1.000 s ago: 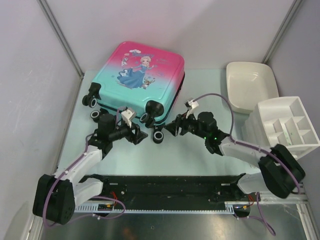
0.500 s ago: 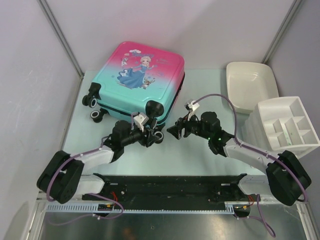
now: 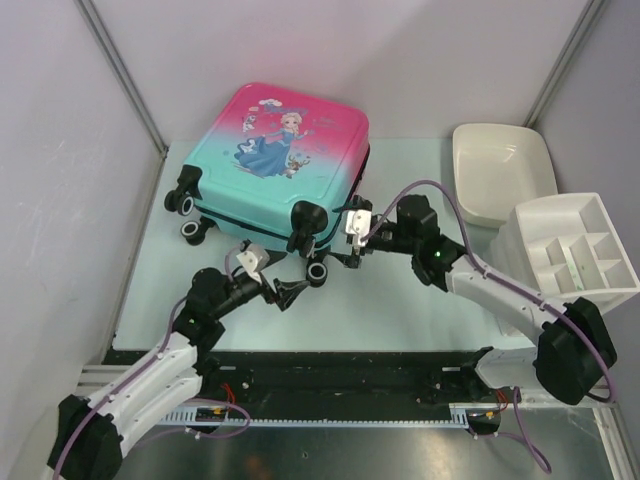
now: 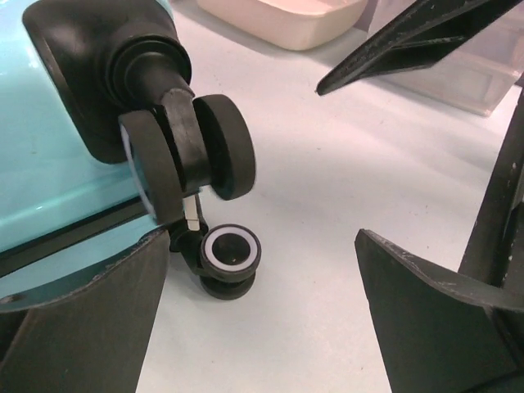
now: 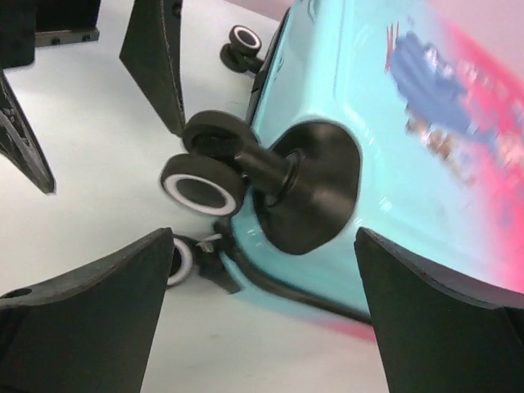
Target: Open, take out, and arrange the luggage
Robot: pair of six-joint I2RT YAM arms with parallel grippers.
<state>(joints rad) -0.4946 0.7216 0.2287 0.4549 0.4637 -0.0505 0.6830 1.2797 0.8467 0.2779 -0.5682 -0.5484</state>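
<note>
While the luggage (image 3: 285, 150) lies shut and flat at the far left of the table (image 3: 400, 310), both arms stretch low from the near edge toward its near right corner. The left gripper (image 3: 288, 290) points right along the table top, pincer spread wide, with a small wheel (image 4: 232, 250) just ahead between its fingers. The right arm bends leftward from the near right corner, and the right gripper (image 3: 347, 250) stands wide too, framing the upper twin wheel (image 5: 205, 180) of that corner and holding nothing. A white tub (image 3: 470, 165) sits at the far right corner. Just nearer, at the right edge, a white organiser (image 3: 585, 215) tilts, thin walls splitting it into compartments. The luggage shell fades pink to teal under a cartoon princess print, with black zipper trim closed along its side and black wheels along its near side
</note>
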